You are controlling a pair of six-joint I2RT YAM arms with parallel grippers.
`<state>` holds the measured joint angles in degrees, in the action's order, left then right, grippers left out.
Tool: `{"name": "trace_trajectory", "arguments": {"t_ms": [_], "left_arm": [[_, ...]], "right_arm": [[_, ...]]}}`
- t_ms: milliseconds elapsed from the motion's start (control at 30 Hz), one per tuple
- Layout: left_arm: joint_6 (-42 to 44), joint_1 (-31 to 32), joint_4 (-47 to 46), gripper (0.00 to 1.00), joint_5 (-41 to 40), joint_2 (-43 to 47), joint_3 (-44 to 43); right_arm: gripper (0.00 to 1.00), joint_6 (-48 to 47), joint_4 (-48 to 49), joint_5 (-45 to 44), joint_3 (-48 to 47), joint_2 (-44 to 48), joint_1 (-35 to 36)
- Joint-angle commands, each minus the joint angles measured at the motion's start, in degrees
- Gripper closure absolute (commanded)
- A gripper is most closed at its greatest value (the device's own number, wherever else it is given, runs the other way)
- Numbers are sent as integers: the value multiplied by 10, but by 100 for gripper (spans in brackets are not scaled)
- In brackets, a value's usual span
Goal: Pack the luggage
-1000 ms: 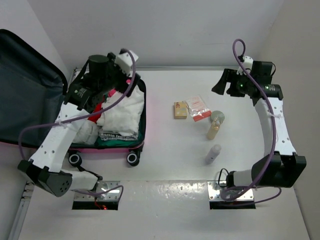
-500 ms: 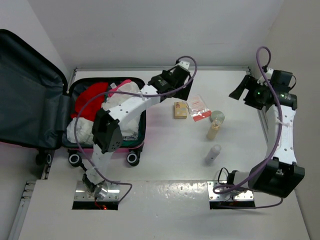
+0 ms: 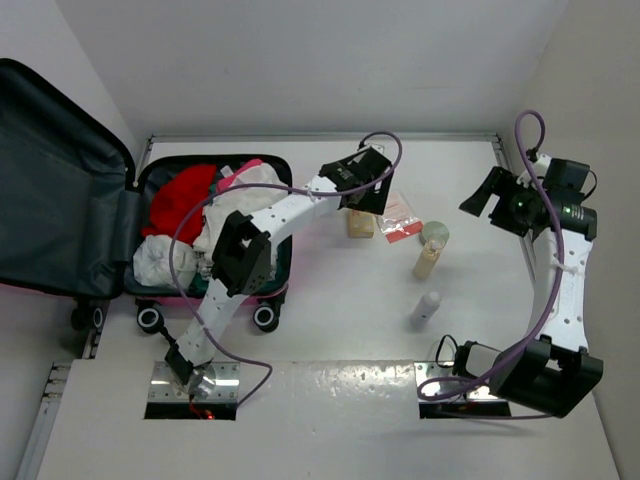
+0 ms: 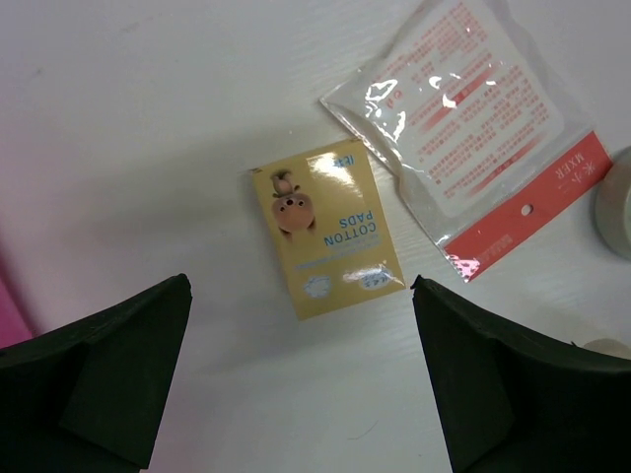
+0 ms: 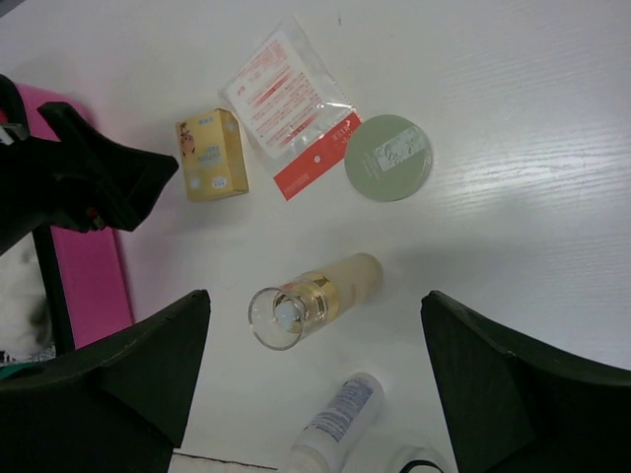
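Beside luggage (image 3: 60, 200), left gripper (image 4: 299, 286) hovering wide open over cotton-pad box (image 4: 325, 229), long sides facing jaws; right gripper (image 3: 490, 195), also wide, farther off.

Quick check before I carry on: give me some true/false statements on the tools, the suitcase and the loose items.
The pink suitcase lies open with clothes inside. True.
The left tool is shut on the cotton pads box. False: it is open above the box, which lies on the table.
The red-edged sachet is packed in the suitcase. False: it lies on the table beside the box.
The right tool is open and empty. True.
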<state>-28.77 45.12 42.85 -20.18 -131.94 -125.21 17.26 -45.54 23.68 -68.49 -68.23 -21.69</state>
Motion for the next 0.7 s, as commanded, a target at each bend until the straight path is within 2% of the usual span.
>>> {"name": "trace_trajectory", "arguments": {"t_ms": [0,300,533,667], "left_arm": [[-20,0,-5,1,46,-17,-35],[-26,0,-10,1,58,-76,-60],[-37,-6,-10,1,29,-110,-66],[-42,-6,-10,1,48,-126,-66]], "right_arm": [[13,-6,7,19,5,15,-6],[13,-5,6,27,15,23,-8],[13,-5,5,29,8,19,-6],[13,-5,6,27,7,17,-6]]}}
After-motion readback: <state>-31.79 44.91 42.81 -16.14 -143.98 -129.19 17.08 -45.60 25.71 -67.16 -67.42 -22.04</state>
